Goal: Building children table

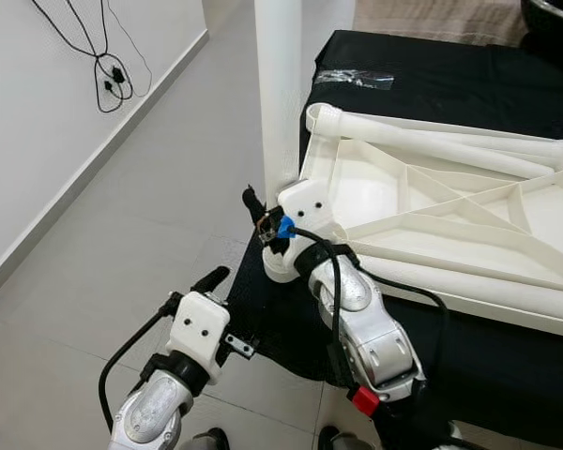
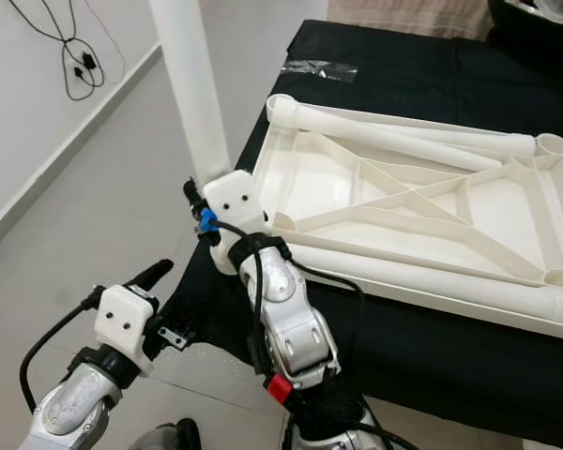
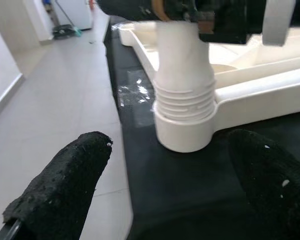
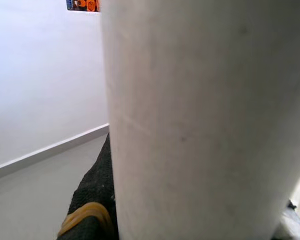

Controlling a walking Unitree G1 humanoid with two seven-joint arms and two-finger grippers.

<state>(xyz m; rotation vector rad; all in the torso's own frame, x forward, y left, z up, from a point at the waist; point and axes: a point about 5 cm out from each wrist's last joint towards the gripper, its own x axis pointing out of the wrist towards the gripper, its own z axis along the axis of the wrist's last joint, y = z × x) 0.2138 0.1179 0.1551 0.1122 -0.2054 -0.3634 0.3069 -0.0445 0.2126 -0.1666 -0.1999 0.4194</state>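
I see right gripper [image 1: 263,228] clamped on upright table leg [image 1: 279,84] at tabletop [image 1: 432,220] near-left corner socket | left gripper [image 3: 165,185] wide, empty, beside black surface [image 1: 469,80] edge.

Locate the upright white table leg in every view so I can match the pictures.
Left eye view: table leg, top centre, rising from the tabletop's near-left corner.
Right eye view: leg, upper left.
Left wrist view: threaded base, centre, in the corner socket.
Right wrist view: leg, close up.
Shared landmark: corner socket.
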